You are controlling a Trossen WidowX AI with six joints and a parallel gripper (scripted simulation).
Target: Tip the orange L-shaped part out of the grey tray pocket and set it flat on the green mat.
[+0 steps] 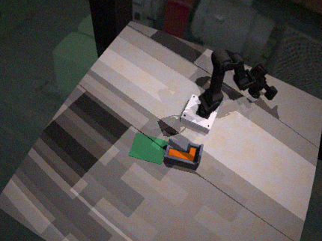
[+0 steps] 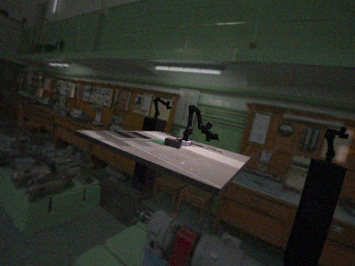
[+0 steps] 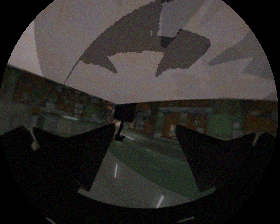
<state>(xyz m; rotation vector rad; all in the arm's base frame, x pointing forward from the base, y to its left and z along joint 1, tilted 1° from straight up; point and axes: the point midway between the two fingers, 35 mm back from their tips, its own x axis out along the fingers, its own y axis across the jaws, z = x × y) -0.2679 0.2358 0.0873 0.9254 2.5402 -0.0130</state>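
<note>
The orange L-shaped part (image 1: 183,153) lies flush in the pocket of the grey tray (image 1: 182,162) (image 2: 173,142) near the middle of the table. The green mat (image 1: 146,148) (image 2: 156,141) lies flat right beside the tray on its left. My gripper (image 1: 266,90) (image 2: 213,137) (image 3: 145,128) is open and empty. It hangs in the air far from the tray, out beyond the arm's white base plate (image 1: 198,114), toward the table's right rear. The wrist view shows only my two dark fingers, the table top with the arm's shadow, and the room; the tray and part are out of it.
The arm's base stands on the white plate just behind the tray. The table (image 1: 112,81) has patchy grey and beige planks. A dark post (image 1: 108,17) stands at the table's far left edge.
</note>
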